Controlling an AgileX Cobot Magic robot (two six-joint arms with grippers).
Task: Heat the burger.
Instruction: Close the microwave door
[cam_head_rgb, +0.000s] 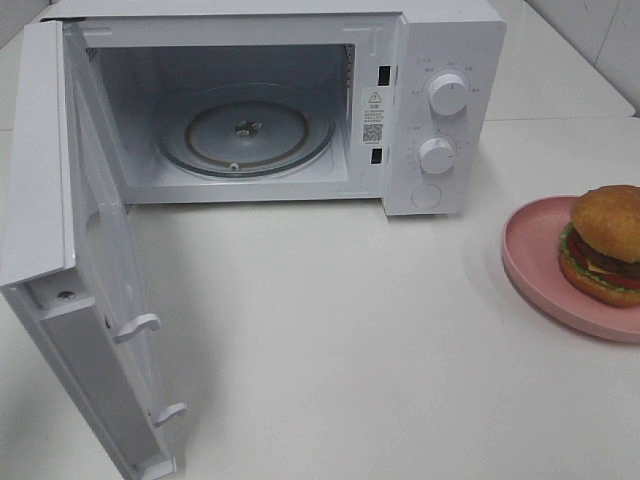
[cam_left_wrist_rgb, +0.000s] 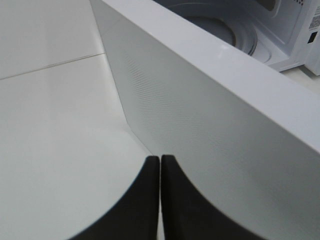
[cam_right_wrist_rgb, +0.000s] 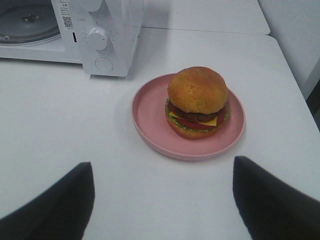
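The right gripper (cam_right_wrist_rgb: 162, 200) is hanging over the white surface (cam_right_wrist_rgb: 65, 130) with its two dark fingers (cam_right_wrist_rgb: 55, 205) spread wide and nothing between them. Straight ahead of that gap the burger (cam_right_wrist_rgb: 197, 102) is sitting upright on a pink plate (cam_right_wrist_rgb: 147, 112), a little beyond the fingers and roughly centred between them, not touching either. It is round, so no long axis is favouring one approach over another; the layers are stacked vertically, bun on top.

The left gripper (cam_left_wrist_rgb: 160, 200) is pressed shut, its two pads meeting with nothing caught between them, and it is hovering just beside the outer face of the microwave door (cam_left_wrist_rgb: 210, 140), which is swung wide open.

From the high view, the burger is lying at the far right edge of the surface, well apart from the microwave (cam_head_rgb: 300, 100), whose cavity with its glass turntable (cam_head_rgb: 245, 130) is standing empty. I judge the right arm to be much the nearer one to the burger, but the coming move to be the left gripper pushing the microwave door closed.

Counting: one burger, one plate, one microwave with two knobs (cam_head_rgb: 447, 93), two grippers.
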